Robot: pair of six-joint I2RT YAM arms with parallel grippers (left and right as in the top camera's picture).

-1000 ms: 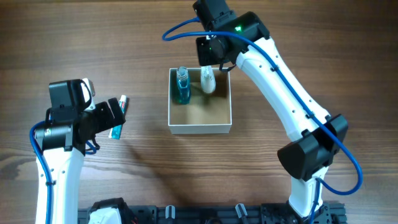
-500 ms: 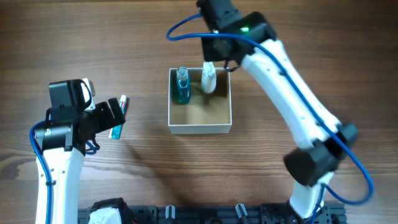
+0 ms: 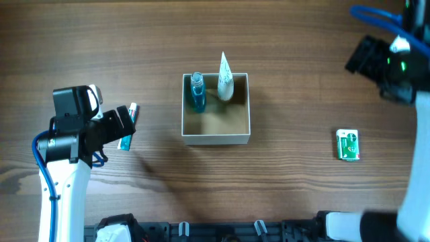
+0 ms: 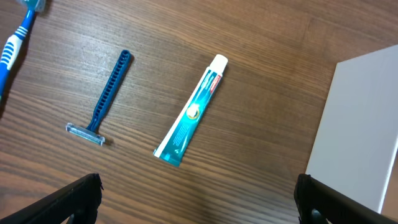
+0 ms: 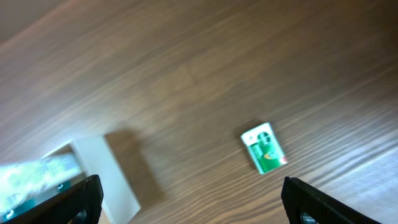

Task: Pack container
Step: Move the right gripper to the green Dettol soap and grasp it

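Fingers on the right (image 5: 79,200), apart like the left fingers (image 4: 73,200), have left the white tube (image 3: 224,81) in the box (image 3: 216,140) in the middle of the counter (image 3: 289,195) and swung to the far right corner: one more thing packed.

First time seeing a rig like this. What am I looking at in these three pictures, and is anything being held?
A robot's left arm and right arm work at a wooden table, each ending in a two-finger gripper. One picture looks straight down. The other two come from wrist cameras, so the dark shapes in their lower corners are that arm's own fingers. In the middle stands the container, with a blue bottle and a white tube in it. The left gripper is open and empty above a toothpaste tube, a razor and a toothbrush. The right gripper is open too, with a green packet in its view.
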